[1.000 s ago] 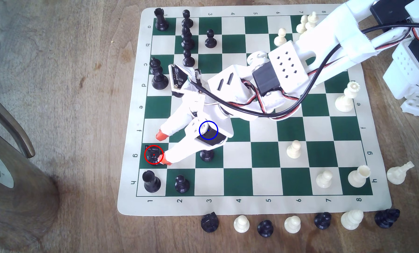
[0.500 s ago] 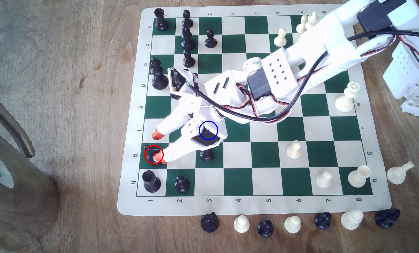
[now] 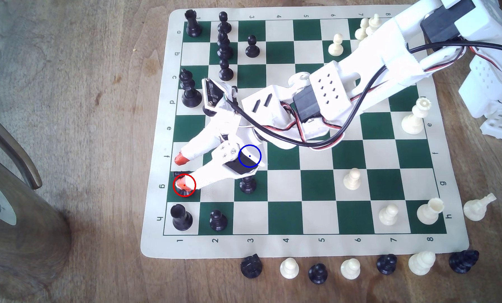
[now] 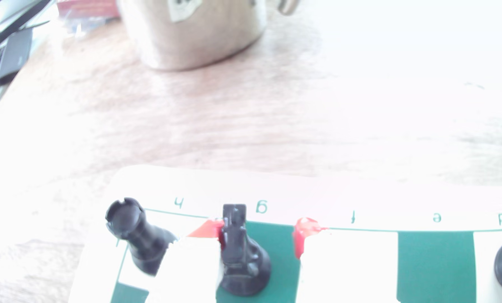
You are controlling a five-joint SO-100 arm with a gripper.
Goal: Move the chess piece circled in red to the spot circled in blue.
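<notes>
Orange-tipped gripper (image 3: 180,172): its white jaws stood spread apart at the board's column-1 edge, astride the dark green g1 square.
Fingertips: one orange fingertip (image 3: 182,184) sat inside the red ring, over the piece; the other (image 3: 180,158) hung above the cream f1 square.
Wrist view of the gripper (image 4: 261,233): the black knight (image 4: 239,253) stood between the two orange tips, one tip pressed against its side, the other apart from it with green square showing between.
Black knight in the exterior view (image 3: 184,175): mostly covered by the finger; only a dark sliver showed on g1, upright as far as could be told.
Blue-ringed spot (image 3: 256,152): a cream square at f3, well apart from the knight, largely covered by the gripper's motor housing.
Black rook (image 3: 180,217): upright on h1, just beside the knight's square; its hollow top showed in the wrist view (image 4: 125,215).
Black pawn on g3 (image 3: 247,185): partly under the arm.
Black pawn on h2 (image 3: 217,220): upright.
Board (image 3: 302,247): a cream and green mat on a wooden table (image 3: 83,145).
Captured pieces: black and white ones lined the table along the board's near edge (image 3: 350,268).
</notes>
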